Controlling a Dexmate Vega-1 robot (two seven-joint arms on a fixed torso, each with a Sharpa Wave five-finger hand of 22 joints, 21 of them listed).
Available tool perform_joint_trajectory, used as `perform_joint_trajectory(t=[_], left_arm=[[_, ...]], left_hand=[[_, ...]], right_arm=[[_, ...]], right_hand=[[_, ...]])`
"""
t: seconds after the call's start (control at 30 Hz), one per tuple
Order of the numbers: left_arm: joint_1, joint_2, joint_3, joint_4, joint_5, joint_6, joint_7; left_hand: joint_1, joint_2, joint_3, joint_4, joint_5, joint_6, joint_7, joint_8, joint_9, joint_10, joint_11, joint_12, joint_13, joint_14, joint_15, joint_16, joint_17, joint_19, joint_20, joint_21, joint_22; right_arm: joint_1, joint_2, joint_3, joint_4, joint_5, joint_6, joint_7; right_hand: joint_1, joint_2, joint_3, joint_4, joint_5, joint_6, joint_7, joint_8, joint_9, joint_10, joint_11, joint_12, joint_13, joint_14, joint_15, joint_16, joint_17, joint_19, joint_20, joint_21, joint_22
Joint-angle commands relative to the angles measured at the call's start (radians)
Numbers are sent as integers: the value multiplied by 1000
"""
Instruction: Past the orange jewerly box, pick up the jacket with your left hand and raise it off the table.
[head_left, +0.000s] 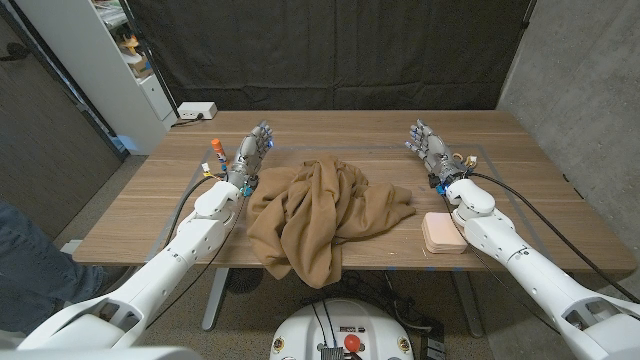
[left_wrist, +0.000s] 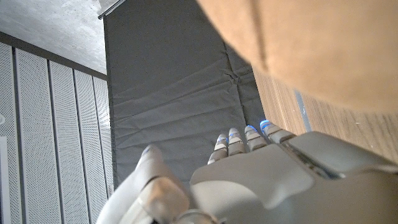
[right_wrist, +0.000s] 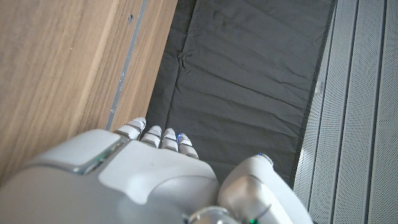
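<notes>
Currently the tan jacket (head_left: 325, 215) lies heaped mid-table (head_left: 520, 160), just beside the left hand (head_left: 250, 157), within reach; both hands, including the right hand (head_left: 428, 143), hold nothing, fingers extended.

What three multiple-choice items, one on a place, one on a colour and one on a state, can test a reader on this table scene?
1. Where does the jacket lie?
A. between the two hands
B. on the floor
C. beyond the right hand

2. What colour is the jacket?
A. blue
B. tan brown
C. white

3. What is the left hand doing?
A. lifting the jacket
B. holding a marker
C. holding nothing, fingers apart

Key: 1 A, the jacket lies mid-table between the left hand and right hand; 2 B, the cloth is tan brown; 3 C, the left hand is beside the jacket, which lies on the table.
</notes>
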Motion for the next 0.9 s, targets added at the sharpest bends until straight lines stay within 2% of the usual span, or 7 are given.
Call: perform_joint_trajectory(t=[0.03,0.4,0.9], left_arm=[[2,-1,3,0,2,-10,-4],[-5,-10,12,9,6,-34,-28],[30,29,1,-74,23,-16,9]], left_hand=[[10,4,5,0,5,-1,7,4,3,0,6,4,2,-1,8,5,5,-11,-2,3,4],[11,5,5,-1,5,0,7,4,3,2,6,4,2,-1,8,5,5,-11,-3,3,4],[13,7,5,-3,4,1,8,3,3,2,6,3,2,0,8,5,5,-11,-1,4,4]], right_arm=[[-10,-4,3,-10,2,-1,-4],[-20,-14,2,-37,-6,-12,-16],[-17,-11,6,-29,2,-11,-12]], right_hand=[[8,1,7,-1,7,8,-2,5,2,10,-1,3,2,8,-2,6,5,7,-1,6,5],[7,2,6,-1,7,8,-3,5,2,9,-1,3,1,7,-2,5,5,7,-1,6,5],[7,2,6,-2,6,9,-4,4,2,10,-1,3,1,8,-3,5,5,7,0,6,5]])
